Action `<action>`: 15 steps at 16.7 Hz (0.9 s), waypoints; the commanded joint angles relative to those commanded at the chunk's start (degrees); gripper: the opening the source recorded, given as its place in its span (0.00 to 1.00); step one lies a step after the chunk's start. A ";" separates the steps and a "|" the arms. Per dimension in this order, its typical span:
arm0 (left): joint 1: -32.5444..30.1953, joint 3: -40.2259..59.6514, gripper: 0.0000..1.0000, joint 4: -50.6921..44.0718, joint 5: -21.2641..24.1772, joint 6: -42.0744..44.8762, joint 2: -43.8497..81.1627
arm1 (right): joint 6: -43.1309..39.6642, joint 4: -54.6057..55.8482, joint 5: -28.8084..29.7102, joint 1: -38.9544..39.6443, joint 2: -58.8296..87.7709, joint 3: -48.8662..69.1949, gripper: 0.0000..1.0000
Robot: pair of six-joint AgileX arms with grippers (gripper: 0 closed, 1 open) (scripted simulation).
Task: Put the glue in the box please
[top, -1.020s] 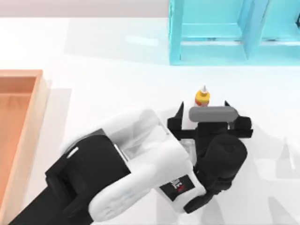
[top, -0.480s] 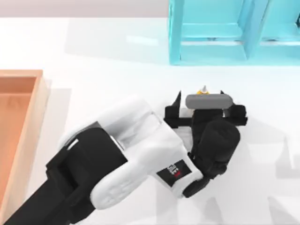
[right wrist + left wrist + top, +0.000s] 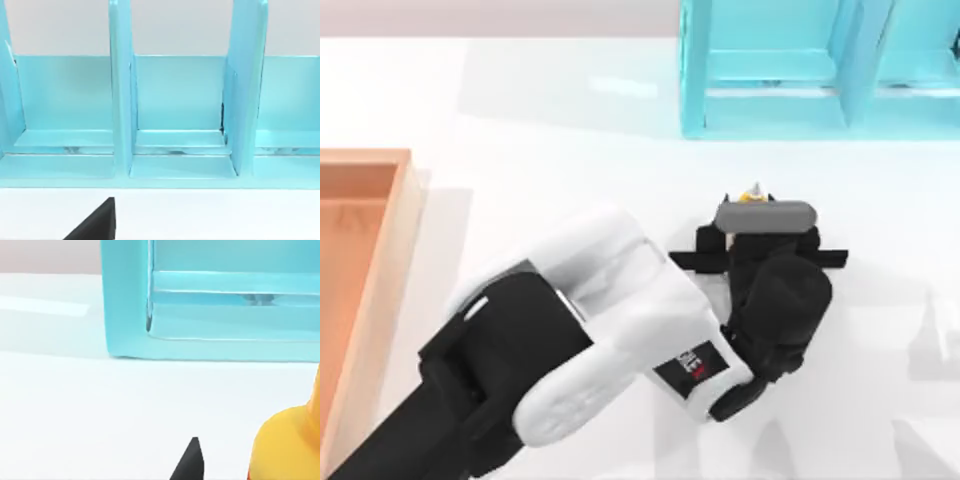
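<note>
One left gripper (image 3: 757,215) hangs over the glue (image 3: 753,193) (grip unclear), near teal shelf (image 3: 820,70).

Surface finishes, table scene
Glue (image 3: 287,450): smooth glossy yellow plastic. Box (image 3: 390,260): pale matt wood rim at 9 o'clock. Shelf unit (image 3: 175,115): glossy teal. Table (image 3: 570,150): smooth white.

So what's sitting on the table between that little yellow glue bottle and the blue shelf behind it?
Nothing: in the left wrist view, only bare white table lies between the glue and the blue shelf.
</note>
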 joint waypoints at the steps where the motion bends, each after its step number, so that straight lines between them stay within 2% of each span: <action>1: 0.00 0.00 0.25 0.00 0.00 0.00 0.00 | 0.00 0.00 0.00 0.00 0.00 0.00 1.00; 4: 0.00 0.00 0.02 0.00 0.00 0.00 0.00 | 0.00 0.00 0.00 0.00 0.00 0.00 1.00; 5: 0.00 0.00 0.00 0.00 0.00 0.00 0.00 | 0.00 0.00 0.00 0.00 0.00 0.00 1.00; 15: -0.10 -0.32 0.00 -0.81 0.07 0.05 -0.99 | 0.00 0.00 0.00 0.00 0.00 0.00 1.00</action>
